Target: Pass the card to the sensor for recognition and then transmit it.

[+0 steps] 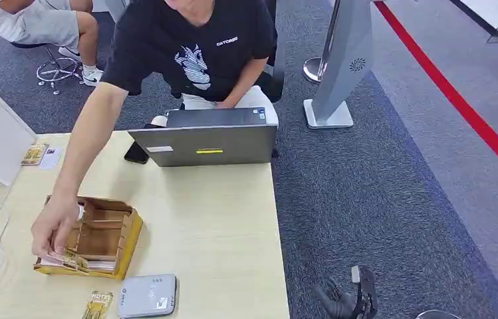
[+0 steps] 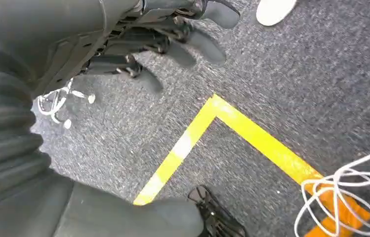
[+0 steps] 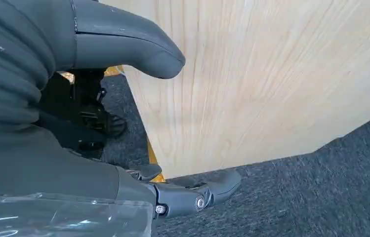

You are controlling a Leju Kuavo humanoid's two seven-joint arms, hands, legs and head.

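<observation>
A person's hand (image 1: 53, 229) pinches yellow cards at the brown cardboard box (image 1: 110, 239) on the pale wooden bench (image 1: 219, 226); another card (image 1: 98, 304) lies beside the grey sensor (image 1: 147, 295). Left hand (image 2: 173, 44) and right hand (image 3: 138, 123) hang empty, fingers apart

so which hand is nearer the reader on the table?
Probably right. The right hand hangs beside the table, off its right edge, across bare tabletop from the reader. The left hand hangs over carpet, so its distance can't be judged.
</observation>
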